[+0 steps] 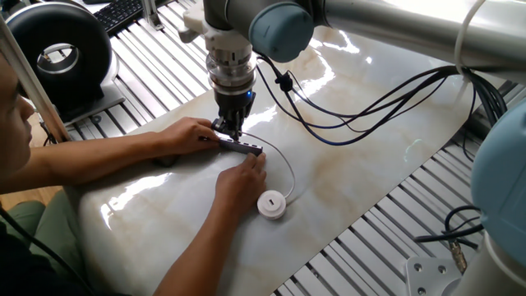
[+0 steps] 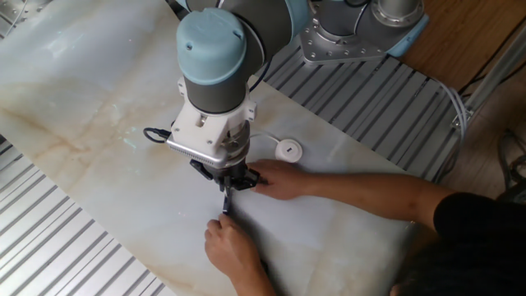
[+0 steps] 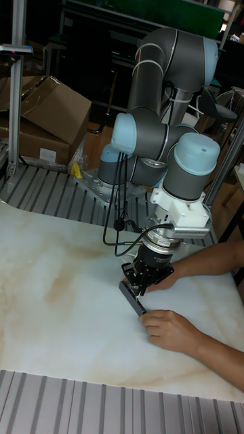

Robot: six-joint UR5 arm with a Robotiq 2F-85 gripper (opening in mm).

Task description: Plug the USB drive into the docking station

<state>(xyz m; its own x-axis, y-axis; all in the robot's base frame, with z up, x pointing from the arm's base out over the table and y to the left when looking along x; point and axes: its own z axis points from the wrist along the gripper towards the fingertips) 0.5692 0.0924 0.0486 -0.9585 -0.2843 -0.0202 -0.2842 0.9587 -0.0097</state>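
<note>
The USB drive's white round puck (image 1: 271, 204) (image 2: 288, 150) lies on the marble sheet, and its thin white cable (image 1: 287, 164) arcs up to my gripper. My gripper (image 1: 233, 129) (image 2: 228, 184) (image 3: 139, 285) points straight down, its fingers closed on what looks like the cable's small plug. Right under the fingertips is the docking station (image 1: 242, 148) (image 2: 223, 205) (image 3: 133, 298), a slim grey bar. A person's two hands (image 1: 187, 134) (image 1: 240, 182) steady it from either side. The contact between plug and bar is hidden by the fingers.
The person's forearms (image 2: 362, 193) stretch across the near part of the marble sheet (image 1: 370, 173). Black robot cables (image 1: 362, 111) loop above the sheet. A round black device (image 1: 57, 49) and a keyboard (image 1: 123, 12) sit at the far left. Slatted metal tabletop (image 2: 74, 247) surrounds the sheet.
</note>
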